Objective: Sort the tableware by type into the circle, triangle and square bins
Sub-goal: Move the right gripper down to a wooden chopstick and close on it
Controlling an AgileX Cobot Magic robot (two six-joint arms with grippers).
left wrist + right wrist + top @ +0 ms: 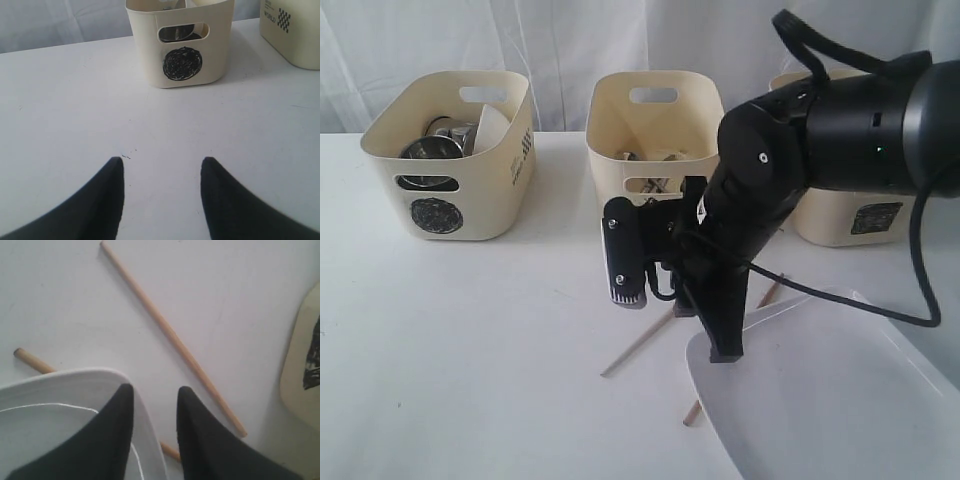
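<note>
The large white plate (830,390) lies at the table's front right, partly over one of two wooden chopsticks (640,342). My right gripper (725,350) is above the plate's left rim. In the right wrist view the right gripper (155,390) is open and straddles the plate's rim (100,377) from above, one finger inside it, one outside, with table showing in the gap. One chopstick (172,337) lies free; the other (30,359) runs under the plate. My left gripper (162,162) is open over bare table, facing the circle bin (180,45).
Three cream bins stand along the back. The circle bin (450,160) on the left holds steel ware and a white bowl (495,125). The middle bin (655,130) holds cutlery, and my arm hides its mark. The right bin (850,215) is partly behind the arm.
</note>
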